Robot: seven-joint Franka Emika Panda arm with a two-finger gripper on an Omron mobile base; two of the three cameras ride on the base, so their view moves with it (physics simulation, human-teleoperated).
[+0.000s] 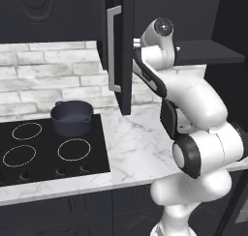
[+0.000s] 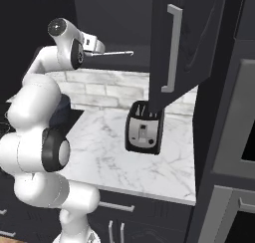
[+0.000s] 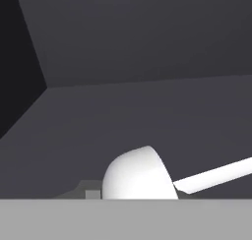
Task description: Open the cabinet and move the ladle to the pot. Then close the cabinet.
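Place: a kitchen
Signs: black hob [image 1: 48, 150], marble counter [image 1: 138, 148], toaster [image 2: 144, 127], brick backsplash [image 1: 48, 75], pot [image 1: 71, 117], wall cabinet [image 2: 182, 43]

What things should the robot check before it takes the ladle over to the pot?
1. Cabinet doors open: ok, both stand swung out.
2. Ladle within reach: ok, its thin handle sticks out from the hand end of the arm, over the dark shelf.
3. Gripper shut on the ladle: cannot tell, the fingers are not clear in any view.
4. Pot ready: ok, lidless and upright on the cooktop.
5. Path out: not ok yet, the left door hangs between the arm and the pot, so the arm probably must go around it.
6. Toaster: ok, it stands on the counter away from the pot.
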